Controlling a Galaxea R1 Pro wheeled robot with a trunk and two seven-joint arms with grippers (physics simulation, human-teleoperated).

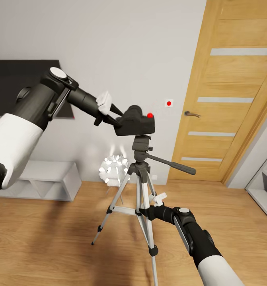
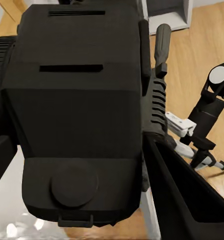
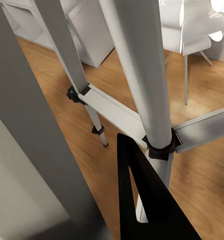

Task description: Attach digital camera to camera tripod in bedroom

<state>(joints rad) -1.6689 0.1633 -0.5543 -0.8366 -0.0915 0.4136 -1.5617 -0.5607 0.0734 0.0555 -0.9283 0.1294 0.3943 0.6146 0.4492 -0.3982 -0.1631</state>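
From the head camera I see my left gripper (image 1: 116, 115) clamped on the digital camera (image 1: 138, 121), its fingers closed against the camera's left side. The camera sits level directly above the camera tripod (image 1: 140, 186), its base touching or just over the tripod's dark head; I cannot tell which. The tripod stands on the light wood floor (image 1: 49, 234) in the middle of the bedroom, its pan handle (image 1: 173, 163) reaching right toward the wooden door (image 1: 232, 91). A white spiky lamp (image 1: 114, 169) sits on the floor behind the tripod, with a low white shelf (image 1: 41, 178) at far left. My right gripper (image 1: 151, 206) is against the tripod's near leg, at the spreader brace.

In the left wrist view the digital camera (image 2: 76, 110) sits between my fingers (image 2: 184, 200), held tight. The pan handle (image 2: 162, 42) runs beside it, and my right arm (image 2: 209, 110) is at the tripod below.

In the right wrist view one dark finger (image 3: 147, 200) lies just beside a silver tripod leg (image 3: 142, 75) at its black collar; whether the jaws are clamped on the leg I cannot tell.
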